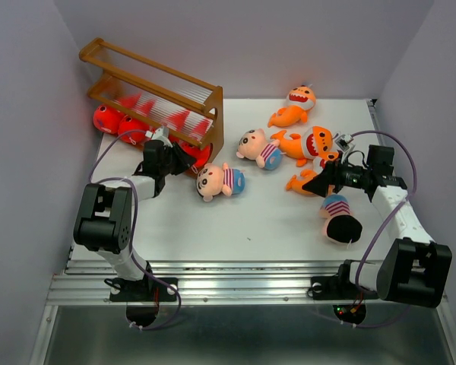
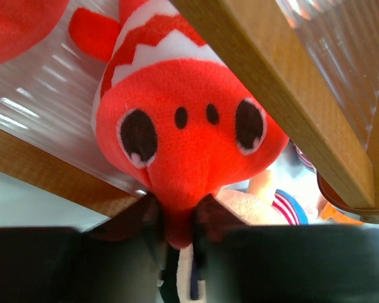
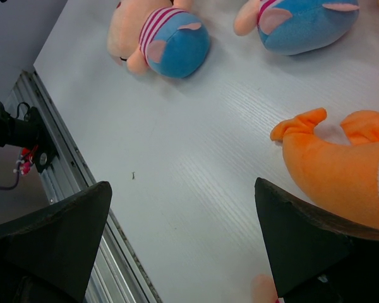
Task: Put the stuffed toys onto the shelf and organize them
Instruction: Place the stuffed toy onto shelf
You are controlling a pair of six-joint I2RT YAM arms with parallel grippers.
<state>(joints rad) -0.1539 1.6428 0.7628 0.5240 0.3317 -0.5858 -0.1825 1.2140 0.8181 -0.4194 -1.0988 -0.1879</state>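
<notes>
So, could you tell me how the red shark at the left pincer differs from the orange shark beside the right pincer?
The red shark is nipped in the left pincer at the shelf; the orange shark lies free on the table beside the open right pincer. The red shark shows its eyes and nostrils; the orange shark shows only tail and body. Both are plush.

Shelf (image 1: 153, 91) at the table's (image 1: 213, 236) far left, sharks (image 1: 131, 127) inside it; other toys (image 1: 260, 147) scattered to its right.
</notes>
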